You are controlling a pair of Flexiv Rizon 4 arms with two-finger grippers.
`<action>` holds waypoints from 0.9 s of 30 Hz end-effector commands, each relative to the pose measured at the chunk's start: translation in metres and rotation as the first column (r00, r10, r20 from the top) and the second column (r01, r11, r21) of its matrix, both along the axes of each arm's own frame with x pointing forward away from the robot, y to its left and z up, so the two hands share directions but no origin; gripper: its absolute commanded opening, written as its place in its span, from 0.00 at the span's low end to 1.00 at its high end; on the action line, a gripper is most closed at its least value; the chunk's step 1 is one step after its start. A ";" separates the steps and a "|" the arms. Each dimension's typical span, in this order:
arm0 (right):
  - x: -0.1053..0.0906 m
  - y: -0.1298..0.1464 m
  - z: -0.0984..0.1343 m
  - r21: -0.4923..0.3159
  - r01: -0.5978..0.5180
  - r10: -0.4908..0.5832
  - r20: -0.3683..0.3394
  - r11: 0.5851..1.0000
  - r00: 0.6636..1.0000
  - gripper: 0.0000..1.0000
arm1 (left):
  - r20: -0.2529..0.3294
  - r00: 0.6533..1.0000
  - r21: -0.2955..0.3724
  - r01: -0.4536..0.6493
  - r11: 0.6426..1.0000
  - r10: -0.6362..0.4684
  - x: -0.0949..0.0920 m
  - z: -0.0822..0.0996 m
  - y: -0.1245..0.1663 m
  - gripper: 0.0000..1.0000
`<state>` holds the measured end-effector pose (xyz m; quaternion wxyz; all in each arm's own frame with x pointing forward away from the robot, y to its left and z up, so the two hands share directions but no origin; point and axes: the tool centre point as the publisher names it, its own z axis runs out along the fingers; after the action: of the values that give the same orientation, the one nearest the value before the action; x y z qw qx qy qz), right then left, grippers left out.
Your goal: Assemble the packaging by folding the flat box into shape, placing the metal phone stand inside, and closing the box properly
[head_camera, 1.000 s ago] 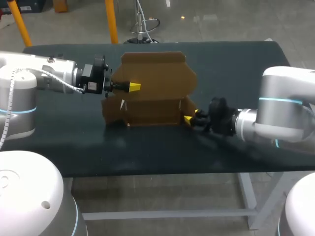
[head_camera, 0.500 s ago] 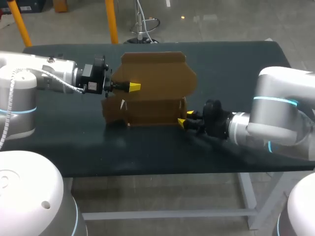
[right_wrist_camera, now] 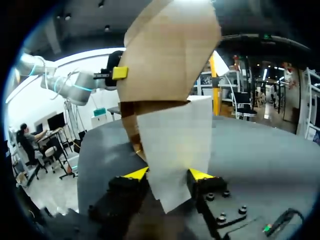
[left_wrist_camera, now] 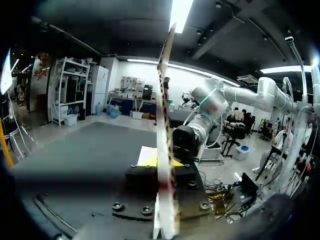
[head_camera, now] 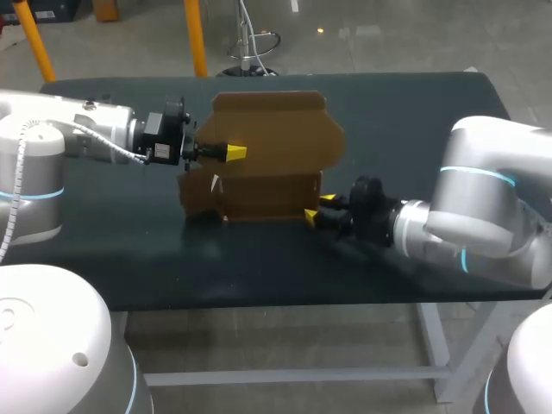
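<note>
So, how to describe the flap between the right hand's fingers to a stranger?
On the dark table stands one half-folded brown cardboard box, its tall back panel held by the left hand. At its end toward the right arm, a small side flap sticks out between the right hand's yellow fingers. No other flap is gripped so low, near the table.

The box (head_camera: 267,168) stands mid-table, hemmed in by the left gripper (head_camera: 233,153) clamped on its tall back panel and the right gripper (head_camera: 318,206) at its right near corner. Bare table (head_camera: 259,259) runs along its near side.
</note>
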<state>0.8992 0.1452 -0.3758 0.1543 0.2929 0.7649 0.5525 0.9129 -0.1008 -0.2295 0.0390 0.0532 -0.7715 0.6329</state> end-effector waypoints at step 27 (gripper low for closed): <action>-0.034 -0.061 0.011 -0.121 -0.096 0.100 0.029 0.988 0.995 0.65 | -0.001 1.000 0.000 0.002 1.000 -0.002 0.000 -0.003 -0.001 0.00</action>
<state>0.8643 0.0963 -0.3707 0.1920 0.2574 0.7973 0.5110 0.9128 -0.1014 -0.2295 0.0393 0.0530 -0.7714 0.6330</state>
